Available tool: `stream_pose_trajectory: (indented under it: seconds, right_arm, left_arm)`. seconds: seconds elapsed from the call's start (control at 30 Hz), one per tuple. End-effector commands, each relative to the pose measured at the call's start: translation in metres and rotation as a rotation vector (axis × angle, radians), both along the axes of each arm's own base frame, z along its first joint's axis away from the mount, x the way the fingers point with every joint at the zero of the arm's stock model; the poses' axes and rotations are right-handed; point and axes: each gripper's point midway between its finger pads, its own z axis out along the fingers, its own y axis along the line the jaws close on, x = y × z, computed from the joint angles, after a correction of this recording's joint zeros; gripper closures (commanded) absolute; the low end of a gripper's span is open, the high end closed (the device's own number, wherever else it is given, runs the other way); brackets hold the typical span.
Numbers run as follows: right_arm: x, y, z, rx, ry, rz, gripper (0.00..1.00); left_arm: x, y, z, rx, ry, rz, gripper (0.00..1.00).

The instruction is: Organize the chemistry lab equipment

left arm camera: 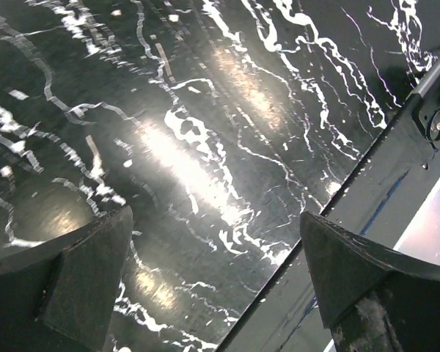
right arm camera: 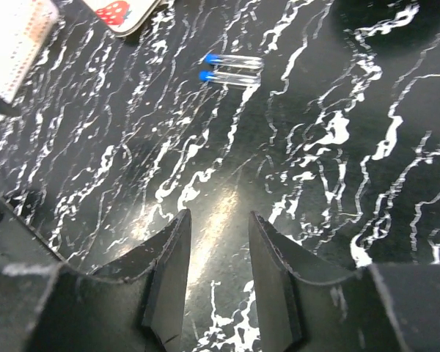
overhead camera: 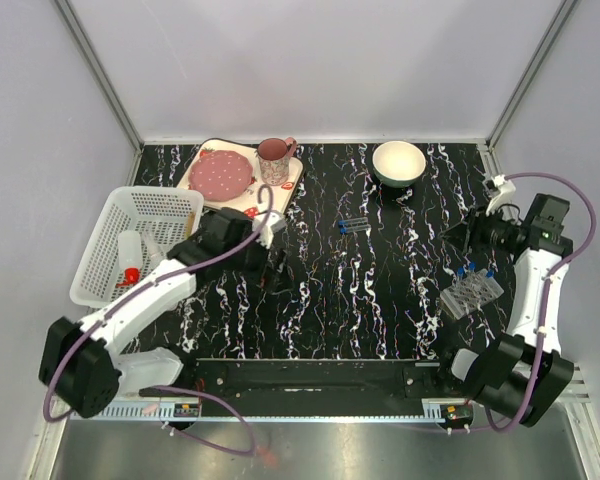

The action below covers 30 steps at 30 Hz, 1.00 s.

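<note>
Two clear blue-capped test tubes (overhead camera: 353, 225) lie side by side mid-table; they also show in the right wrist view (right arm camera: 231, 70), well ahead of the jaws. A clear perforated tube rack (overhead camera: 472, 293) sits at the right with blue-capped tubes (overhead camera: 462, 270) at its far edge. A white squeeze bottle with a red nozzle (overhead camera: 130, 258) lies in the white basket (overhead camera: 110, 215). My left gripper (overhead camera: 273, 262) (left arm camera: 214, 220) is wide open and empty above bare table. My right gripper (overhead camera: 458, 232) (right arm camera: 218, 216) is open with a narrow gap and empty. I see no funnel or sticks.
A strawberry-print tray (overhead camera: 285, 190) with a pink plate (overhead camera: 220, 175) and a cup (overhead camera: 273, 155) stands at the back left; its corner shows in the right wrist view (right arm camera: 121, 13). A white bowl (overhead camera: 398, 162) is at the back right. The table's front edge (left arm camera: 330, 198) crosses the left wrist view.
</note>
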Motion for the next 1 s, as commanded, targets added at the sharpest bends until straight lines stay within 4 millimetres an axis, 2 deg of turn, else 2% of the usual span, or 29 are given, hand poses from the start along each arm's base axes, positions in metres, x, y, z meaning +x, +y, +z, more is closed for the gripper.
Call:
stream_pose_trajectory:
  seconds: [0.0, 0.03, 0.07, 0.1, 0.13, 0.17, 0.2, 0.23, 0.27, 0.3, 0.33, 0.37, 0.4, 0.43, 0.47, 0.5, 0.53, 0.57, 0.6, 0.63, 0.67, 0.7, 0.73, 0.8, 0.83, 0.87, 0.97]
  right_arm:
    - [-0.013, 0.024, 0.006, 0.144, -0.008, 0.086, 0.57]
    - [-0.014, 0.025, 0.007, 0.146, -0.015, 0.088, 0.56]
    - [-0.015, 0.026, 0.004, 0.148, -0.011, 0.087, 0.55]
    - [-0.016, 0.026, 0.005, 0.144, -0.019, 0.088, 0.55]
    - [-0.016, 0.027, 0.005, 0.148, -0.018, 0.088, 0.55]
    - [-0.017, 0.027, 0.005, 0.149, -0.020, 0.091, 0.55]
    - [-0.017, 0.028, 0.006, 0.148, -0.025, 0.092, 0.55]
    - [-0.018, 0.028, 0.008, 0.146, -0.033, 0.093, 0.55]
    - [-0.019, 0.029, 0.009, 0.143, -0.038, 0.093, 0.55]
    - [-0.019, 0.029, 0.010, 0.143, -0.042, 0.095, 0.55]
    - [-0.021, 0.031, 0.012, 0.145, -0.050, 0.099, 0.54]
    - [-0.022, 0.032, 0.012, 0.146, -0.052, 0.101, 0.54]
    - [-0.023, 0.032, 0.014, 0.142, -0.060, 0.103, 0.53]
    - [-0.024, 0.033, 0.015, 0.148, -0.063, 0.107, 0.53]
    - [-0.024, 0.034, 0.016, 0.148, -0.069, 0.111, 0.53]
    - [-0.025, 0.035, 0.017, 0.150, -0.071, 0.113, 0.53]
    - [-0.025, 0.035, 0.019, 0.152, -0.078, 0.116, 0.53]
    - [-0.026, 0.036, 0.019, 0.153, -0.078, 0.117, 0.53]
    - [-0.027, 0.037, 0.021, 0.155, -0.083, 0.120, 0.53]
    - [-0.027, 0.037, 0.021, 0.156, -0.085, 0.122, 0.53]
    - [-0.027, 0.037, 0.021, 0.155, -0.088, 0.123, 0.53]
    - [-0.027, 0.037, 0.021, 0.156, -0.085, 0.122, 0.53]
    - [-0.027, 0.037, 0.022, 0.154, -0.087, 0.122, 0.53]
    - [-0.027, 0.037, 0.021, 0.157, -0.082, 0.121, 0.53]
    - [-0.027, 0.037, 0.023, 0.159, -0.087, 0.125, 0.53]
    - [-0.027, 0.038, 0.023, 0.166, -0.083, 0.128, 0.53]
    - [-0.028, 0.040, 0.023, 0.181, -0.080, 0.137, 0.53]
  left_arm:
    - [0.030, -0.042, 0.023, 0.020, -0.082, -0.033, 0.01]
    - [0.033, -0.051, 0.006, 0.064, -0.038, -0.054, 0.02]
    - [0.045, -0.062, 0.018, 0.061, -0.056, -0.058, 0.02]
    - [0.050, -0.065, 0.013, 0.082, -0.035, -0.058, 0.03]
    - [0.058, -0.073, -0.007, 0.118, 0.023, -0.061, 0.04]
    - [0.076, -0.084, 0.008, 0.107, -0.006, -0.046, 0.09]
    - [0.080, -0.087, 0.005, 0.128, 0.024, -0.049, 0.11]
    - [0.089, -0.094, -0.012, 0.160, 0.067, -0.049, 0.14]
    - [0.108, -0.105, 0.006, 0.140, 0.023, -0.036, 0.18]
    - [0.115, -0.110, 0.005, 0.153, 0.022, -0.046, 0.20]
    - [0.123, -0.115, -0.012, 0.182, 0.045, -0.053, 0.23]
    - [0.141, -0.126, 0.004, 0.165, -0.002, -0.049, 0.26]
    - [0.144, -0.128, 0.001, 0.182, 0.011, -0.067, 0.34]
    - [0.149, -0.135, -0.015, 0.196, 0.044, -0.086, 0.39]
    - [0.161, -0.147, 0.002, 0.159, 0.011, -0.098, 0.43]
    - [0.162, -0.152, 0.000, 0.150, 0.025, -0.115, 0.46]
    - [0.169, -0.156, -0.014, 0.162, 0.042, -0.115, 0.46]
    - [0.179, -0.163, -0.006, 0.144, 0.018, -0.113, 0.46]
    - [0.183, -0.165, -0.008, 0.144, 0.019, -0.109, 0.46]
    - [0.190, -0.165, -0.022, 0.155, 0.035, -0.099, 0.47]
    - [0.198, -0.169, -0.018, 0.145, 0.021, -0.090, 0.48]
    - [0.202, -0.169, -0.022, 0.144, 0.028, -0.078, 0.49]
    - [0.209, -0.167, -0.036, 0.155, 0.050, -0.061, 0.51]
    - [0.219, -0.172, -0.036, 0.120, 0.074, -0.027, 0.57]
    - [0.224, -0.171, -0.049, 0.114, 0.108, -0.011, 0.63]
    - [0.230, -0.174, -0.045, 0.089, 0.107, -0.003, 0.63]
    - [0.240, -0.178, -0.052, 0.070, 0.108, 0.020, 0.63]
